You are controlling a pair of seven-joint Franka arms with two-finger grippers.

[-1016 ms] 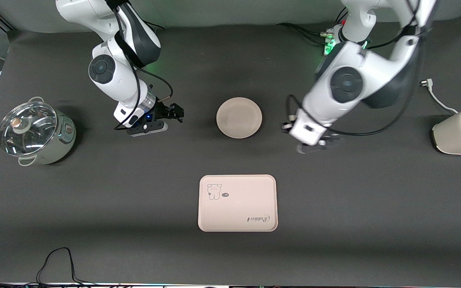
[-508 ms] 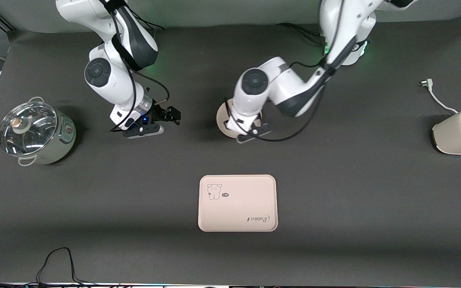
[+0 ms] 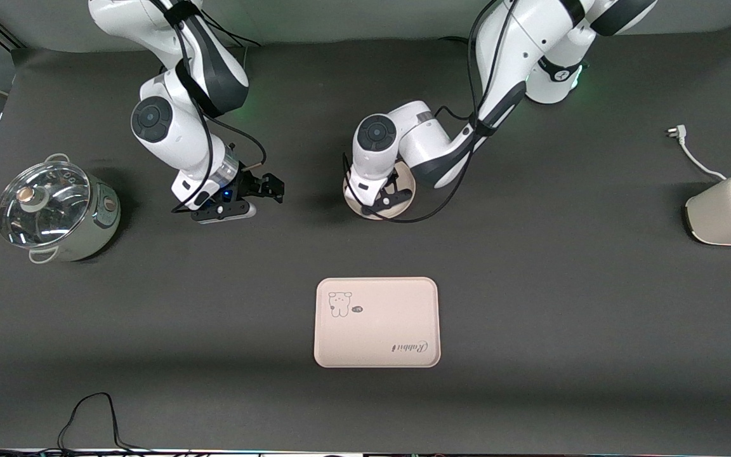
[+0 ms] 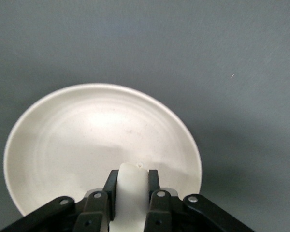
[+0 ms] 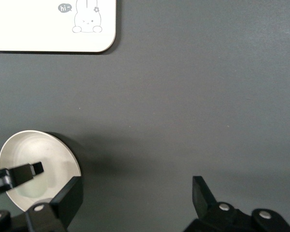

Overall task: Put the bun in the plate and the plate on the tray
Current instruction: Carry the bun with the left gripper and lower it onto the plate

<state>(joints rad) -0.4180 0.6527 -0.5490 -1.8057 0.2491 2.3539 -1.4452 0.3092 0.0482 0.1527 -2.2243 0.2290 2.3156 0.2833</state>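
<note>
The small white bun (image 4: 133, 189) sits between the fingers of my left gripper (image 4: 133, 175), which is shut on it. That gripper (image 3: 387, 195) hangs low over the round cream plate (image 3: 407, 189), near the plate's rim (image 4: 87, 135). In the front view the hand hides the bun. My right gripper (image 3: 265, 188) stands open with nothing in it, over bare table beside the plate (image 5: 36, 151) toward the right arm's end. The cream-pink tray (image 3: 378, 333) with the rabbit print lies nearer the front camera than the plate, with nothing on it.
A glass-lidded pot (image 3: 54, 209) stands at the right arm's end of the table. A white toaster (image 3: 730, 209) with its loose plug cord (image 3: 689, 152) is at the left arm's end. A black cable (image 3: 86, 412) loops at the front edge.
My left arm has swung in from the left arm's end of the table to over the plate, carrying the bun. The right arm has shifted only slightly.
</note>
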